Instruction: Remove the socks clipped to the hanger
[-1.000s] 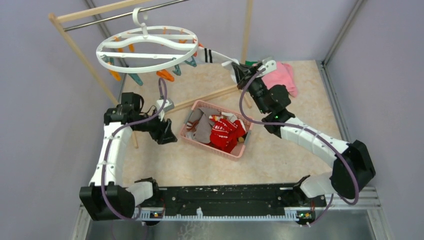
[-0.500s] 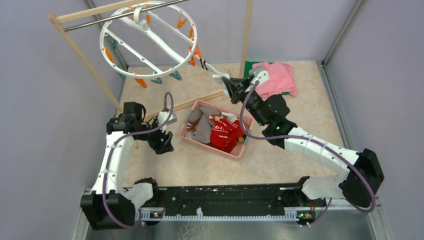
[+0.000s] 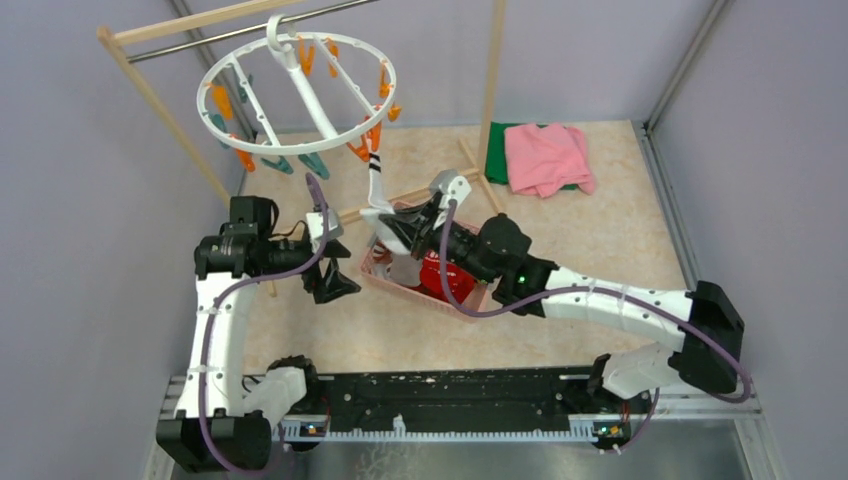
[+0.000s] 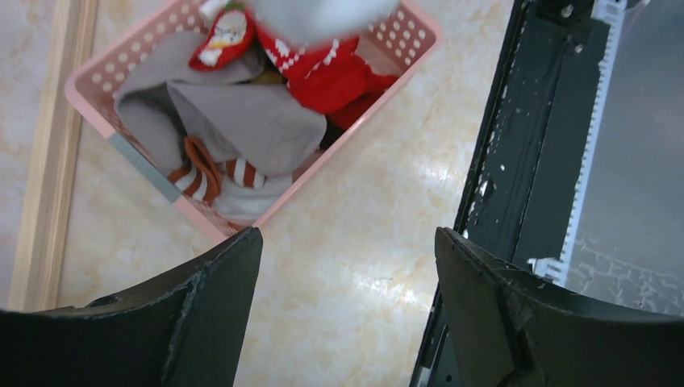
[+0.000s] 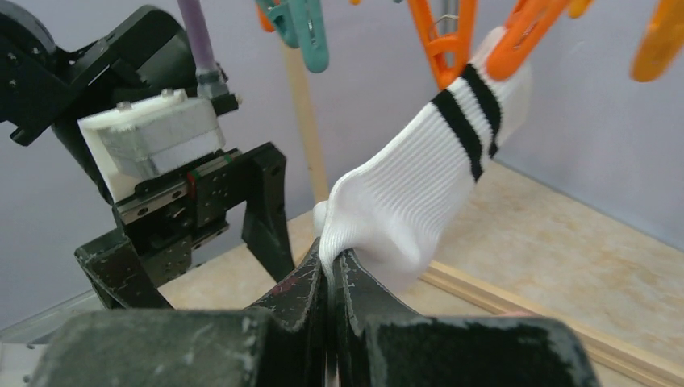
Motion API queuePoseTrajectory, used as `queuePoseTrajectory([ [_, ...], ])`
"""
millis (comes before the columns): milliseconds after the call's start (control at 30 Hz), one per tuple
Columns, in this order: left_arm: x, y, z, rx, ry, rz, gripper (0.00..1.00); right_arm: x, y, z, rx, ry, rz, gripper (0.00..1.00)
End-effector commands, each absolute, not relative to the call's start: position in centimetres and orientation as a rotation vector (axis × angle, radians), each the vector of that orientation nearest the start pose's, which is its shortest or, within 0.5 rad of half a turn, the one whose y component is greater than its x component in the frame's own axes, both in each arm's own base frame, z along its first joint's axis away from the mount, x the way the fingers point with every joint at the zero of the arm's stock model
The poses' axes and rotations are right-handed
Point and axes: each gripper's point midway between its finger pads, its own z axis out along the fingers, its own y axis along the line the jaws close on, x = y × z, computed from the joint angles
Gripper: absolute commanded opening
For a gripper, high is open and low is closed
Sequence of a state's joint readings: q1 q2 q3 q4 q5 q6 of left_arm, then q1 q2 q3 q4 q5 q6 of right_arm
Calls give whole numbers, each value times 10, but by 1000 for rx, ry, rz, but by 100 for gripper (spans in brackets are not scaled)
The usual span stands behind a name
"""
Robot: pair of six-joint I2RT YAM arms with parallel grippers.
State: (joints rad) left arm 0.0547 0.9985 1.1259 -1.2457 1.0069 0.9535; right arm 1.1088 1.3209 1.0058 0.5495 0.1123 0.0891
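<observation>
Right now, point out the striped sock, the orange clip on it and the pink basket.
striped white sock (image 5: 403, 205): right wrist view, ribbed middle.
orange clip (image 5: 528, 32): right wrist view, arm above the cuff.
pink basket (image 4: 407, 32): left wrist view, perforated wall.

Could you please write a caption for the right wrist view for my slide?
Right gripper pinches the toe of a white, black-striped sock held by an orange clip.
</observation>
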Motion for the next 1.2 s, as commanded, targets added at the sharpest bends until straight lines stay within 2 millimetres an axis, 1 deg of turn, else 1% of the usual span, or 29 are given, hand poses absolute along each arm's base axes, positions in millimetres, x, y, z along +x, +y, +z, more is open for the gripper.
queuePoseTrajectory([
  [0,179,-140,288,1187,1627,-883,85,201,440,384,-631,1227,1062,0],
  [100,176,-145,304,1171,1591,-928,86,198,459,383,-645,1236,1127,0],
  [200,177,-148,315,1157,1556,-955,87,197,463,394,-613,1228,1166,0],
  [267,181,-149,321,1147,1539,-944,87,191,467,396,-626,1235,1215,0],
  [333,186,-148,324,1137,1527,-927,87,184,472,395,-638,1247,1275,0],
  [400,194,-147,324,1123,1525,-901,86,171,475,397,-654,1229,1361,0],
  [467,200,-146,323,1116,1526,-875,86,160,473,397,-648,1197,1453,0],
  [533,203,-145,323,1112,1528,-864,85,153,470,405,-626,1168,1518,0],
  [633,207,-145,327,1107,1516,-851,81,151,473,404,-628,1194,1551,0],
  [733,213,-144,333,1094,1503,-835,77,153,476,402,-615,1233,1571,0],
  [767,215,-144,335,1088,1501,-830,73,155,477,401,-611,1246,1571,0],
  [800,215,-145,336,1088,1497,-834,68,157,477,399,-600,1259,1571,0],
  [867,215,-145,337,1086,1497,-844,51,165,473,398,-565,1280,1579,0],
  [967,214,-146,333,1084,1506,-865,25,179,460,401,-499,1300,1606,7],
  [1000,213,-146,332,1084,1508,-865,15,184,454,403,-482,1293,1618,13],
  [1033,213,-146,330,1082,1512,-865,7,190,448,403,-470,1289,1627,22],
  [1067,213,-146,329,1081,1515,-867,1,197,442,404,-463,1287,1632,30],
  [1100,213,-146,328,1080,1517,-870,0,203,437,404,-463,1290,1629,37],
  [1167,212,-146,328,1078,1518,-873,0,216,430,405,-484,1301,1566,54],
])
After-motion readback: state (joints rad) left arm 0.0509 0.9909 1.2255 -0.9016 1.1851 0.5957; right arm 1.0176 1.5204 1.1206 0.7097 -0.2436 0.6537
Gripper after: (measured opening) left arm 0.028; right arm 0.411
